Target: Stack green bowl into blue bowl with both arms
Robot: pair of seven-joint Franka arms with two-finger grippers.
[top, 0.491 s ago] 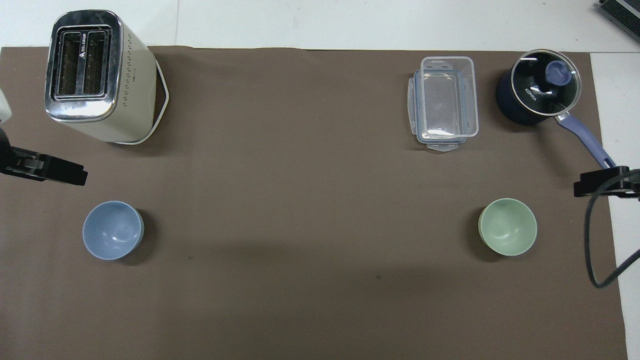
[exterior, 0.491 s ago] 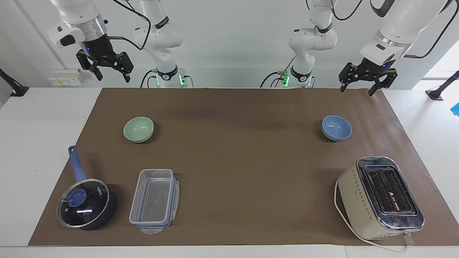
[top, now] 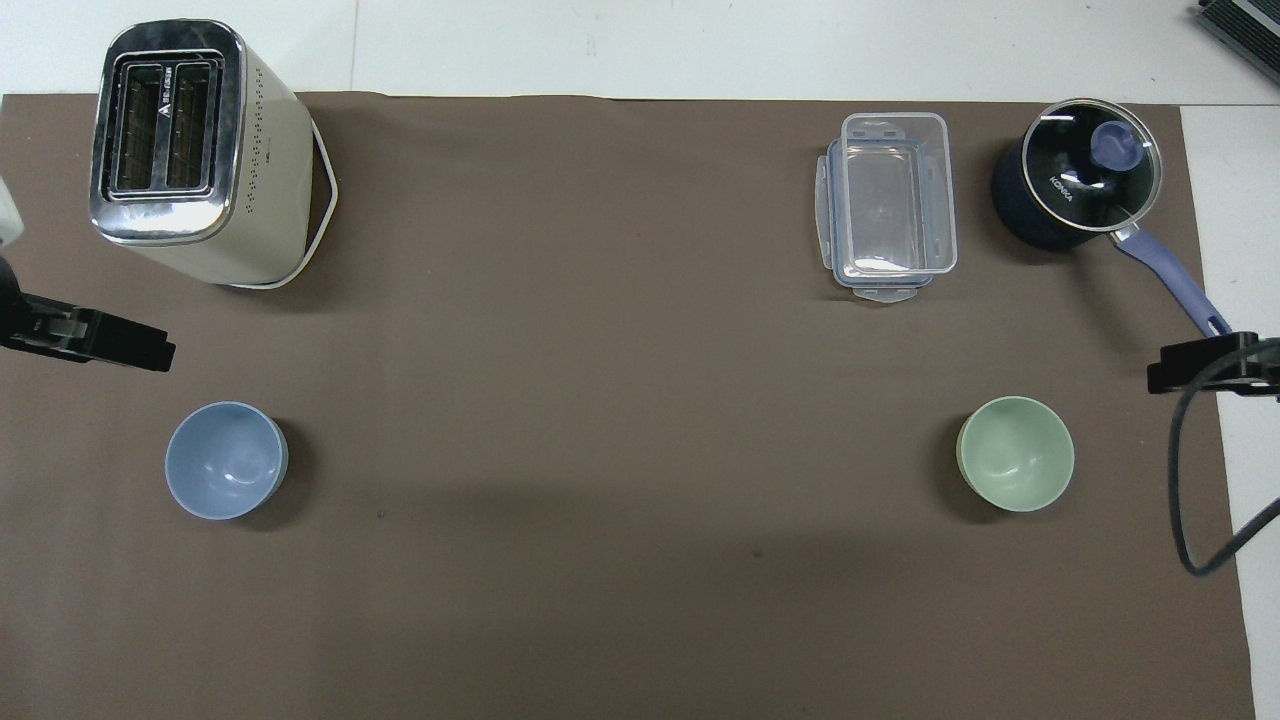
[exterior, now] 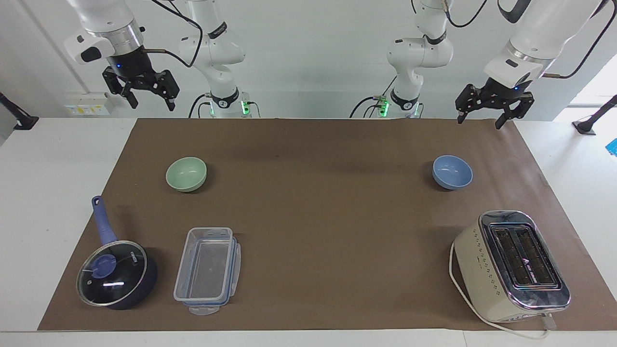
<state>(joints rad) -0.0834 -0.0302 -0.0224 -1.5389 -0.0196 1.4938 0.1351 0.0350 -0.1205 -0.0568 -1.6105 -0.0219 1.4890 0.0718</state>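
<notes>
Almost nothing is changing since the earlier frame: the right hand is sitting no higher in the facing view, the left hand is holding the same spot, and every item on the tabletop is lying where it was.

Both hands are hanging in the air over the robots' own edge of the brown mat, each with fingers spread wide and gripping nothing. In the overhead view only their tips are showing at the side edges.

Green bowl is sitting upright on the mat toward the right arm's end, with a saucepan and a clear plastic box farther from the robots than it. Blue bowl is sitting upright toward the left arm's end, with a toaster farther out. The two bowls are well apart, about equally far from the robots.

Key relation: the green bowl is lying below the right hand, farther out over the mat and a little toward the table's middle, so the right arm is plainly the nearer one for it. The left hand is standing likewise to the blue bowl. Bowls are round, so no long axis is dictating wrist angle; a pinch on the rim should work from any side.

Judgement: task is not yet started; the coming move is likely a reach down and forward by the right arm.
</notes>
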